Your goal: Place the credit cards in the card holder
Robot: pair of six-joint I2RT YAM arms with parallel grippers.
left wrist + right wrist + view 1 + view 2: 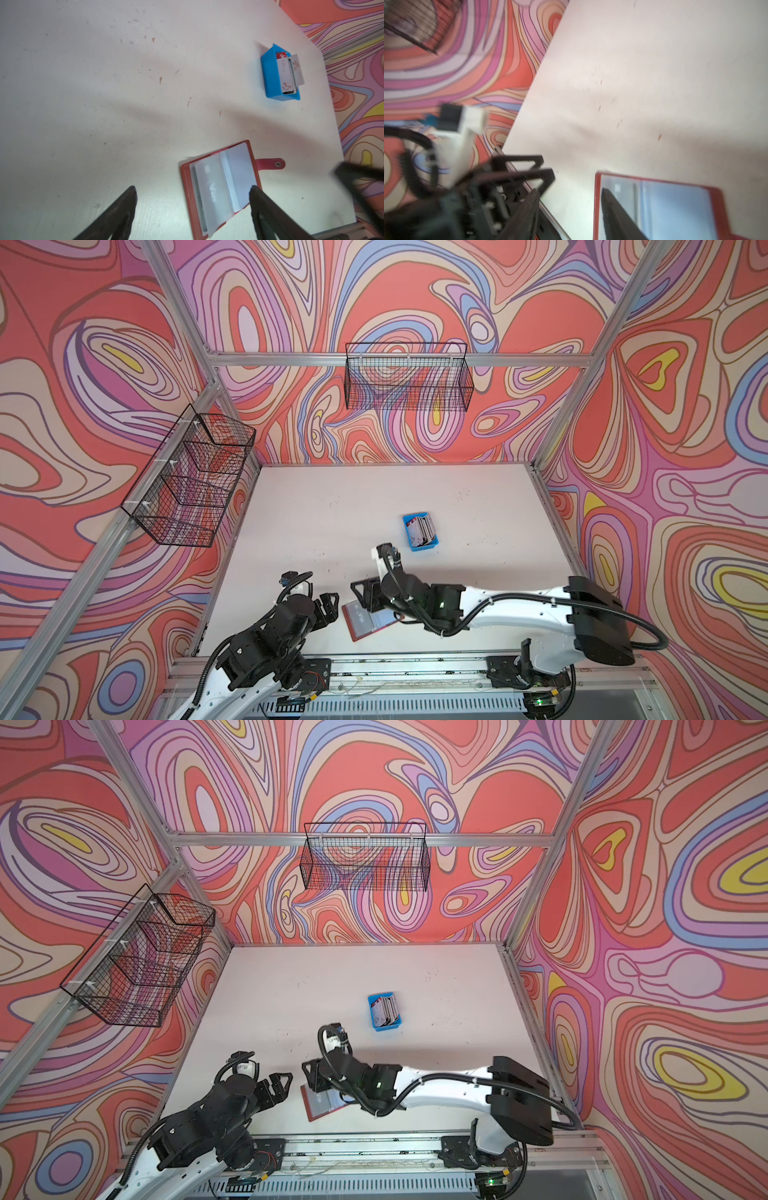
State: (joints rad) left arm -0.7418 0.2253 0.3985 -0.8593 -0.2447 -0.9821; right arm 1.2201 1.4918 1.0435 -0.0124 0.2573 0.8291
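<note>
Shows card holder (220,182) open near left gripper's (192,190) wide-spread fingers (124,207) (nothing between), partly beneath right gripper's (570,192) parted fingers (614,212).

The far and left surface (311,510) lies open. The blue tray (424,548) stands mid-right, and the right pincer (362,593) covers the card holder (358,621) nearer the front.

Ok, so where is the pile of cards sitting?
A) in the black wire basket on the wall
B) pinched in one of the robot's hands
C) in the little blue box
C: the credit cards stand on edge inside the blue tray, well apart from the card holder, which lies open.
</note>
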